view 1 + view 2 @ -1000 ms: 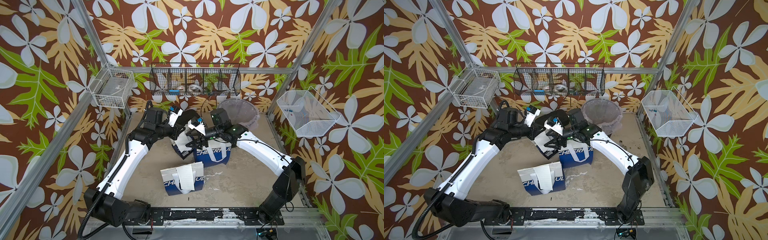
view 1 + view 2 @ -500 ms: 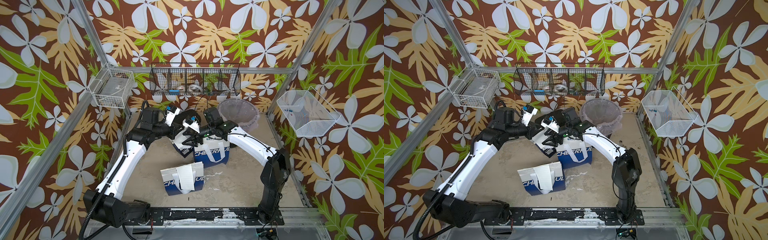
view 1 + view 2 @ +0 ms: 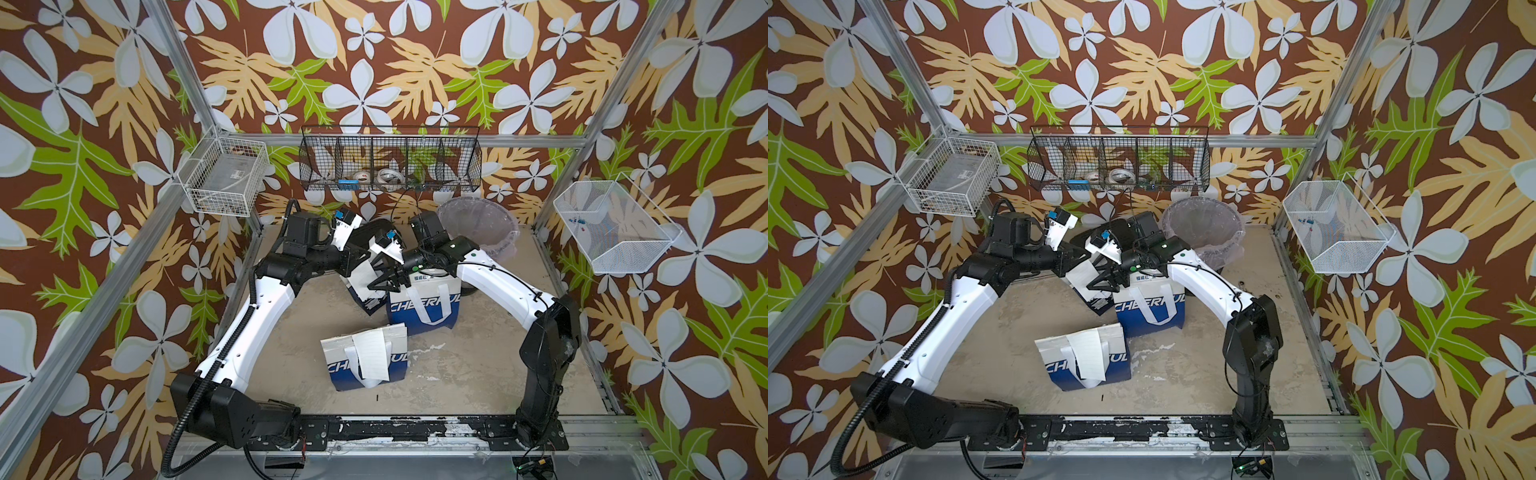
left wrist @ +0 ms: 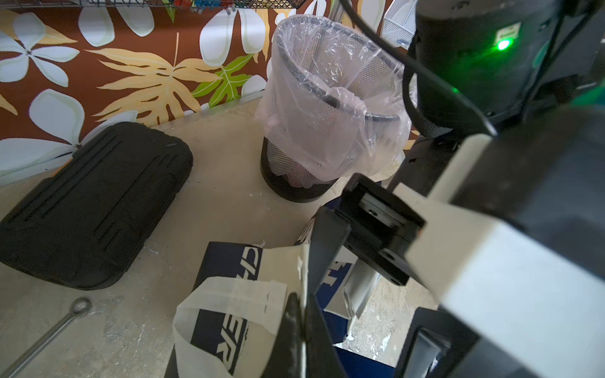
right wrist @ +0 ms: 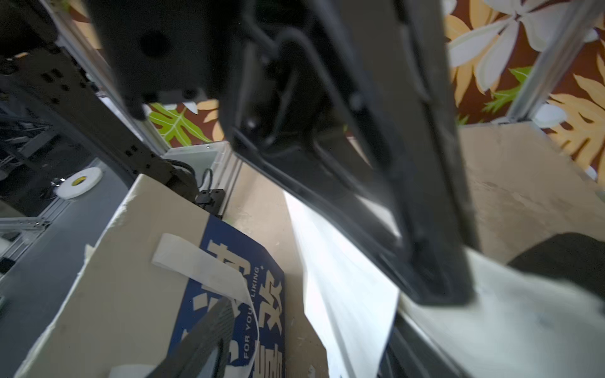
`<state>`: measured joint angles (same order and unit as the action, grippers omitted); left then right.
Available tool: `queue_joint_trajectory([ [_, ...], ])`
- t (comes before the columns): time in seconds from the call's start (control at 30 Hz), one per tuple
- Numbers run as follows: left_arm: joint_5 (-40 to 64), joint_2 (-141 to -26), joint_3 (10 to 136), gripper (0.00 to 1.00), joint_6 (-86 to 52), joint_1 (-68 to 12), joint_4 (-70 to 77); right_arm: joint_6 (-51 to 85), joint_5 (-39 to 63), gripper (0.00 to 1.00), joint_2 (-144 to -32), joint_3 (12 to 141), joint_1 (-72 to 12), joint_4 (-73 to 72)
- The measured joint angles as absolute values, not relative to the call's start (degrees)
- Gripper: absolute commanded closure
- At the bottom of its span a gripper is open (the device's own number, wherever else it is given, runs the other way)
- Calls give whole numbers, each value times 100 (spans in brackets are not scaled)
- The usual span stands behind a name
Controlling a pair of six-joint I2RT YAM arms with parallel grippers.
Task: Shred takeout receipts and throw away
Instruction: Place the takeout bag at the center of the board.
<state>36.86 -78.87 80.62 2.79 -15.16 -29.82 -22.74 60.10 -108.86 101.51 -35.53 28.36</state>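
Swinging left, elbow now folded upright, the right gripper (image 3: 374, 274) holds its jaws apart at a takeout receipt (image 5: 343, 288) on the tilted CHEERFUL bag (image 3: 368, 301). The left gripper (image 4: 302, 314) pinches that bag's rim. Pulling the slip free looks imminent, while a second receipt (image 3: 371, 353) waits on the near bag (image 3: 392, 368).

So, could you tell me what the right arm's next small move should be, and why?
Probably close the right gripper on the receipt. Its jaws stand open right at that white slip, which lies against the tilted bag. The left gripper is shut on the bag's top edge and seems to steady it, so the slip looks ready to be pinched and pulled off.
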Motion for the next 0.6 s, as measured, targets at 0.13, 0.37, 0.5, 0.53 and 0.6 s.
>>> queue_joint_trajectory([
  [0.13,3763,-7922,8062,100,248,-1516,-2980,-2285,6307,39,-10932,10191,-3553,2864],
  [0.37,3881,-7887,7966,100,97,-1516,-2956,-2093,6267,67,-11192,10287,-3551,2858],
  [0.5,3889,-7887,7846,100,16,-1516,-2941,-1981,6233,93,-11246,10363,-3551,2823],
  [0.53,3872,-7887,7835,100,3,-1516,-2941,-1988,6213,96,-11246,10355,-3551,2818],
  [0.6,3793,-7918,7835,100,-19,-1516,-2941,-2005,6130,98,-11225,10298,-3555,2764],
])
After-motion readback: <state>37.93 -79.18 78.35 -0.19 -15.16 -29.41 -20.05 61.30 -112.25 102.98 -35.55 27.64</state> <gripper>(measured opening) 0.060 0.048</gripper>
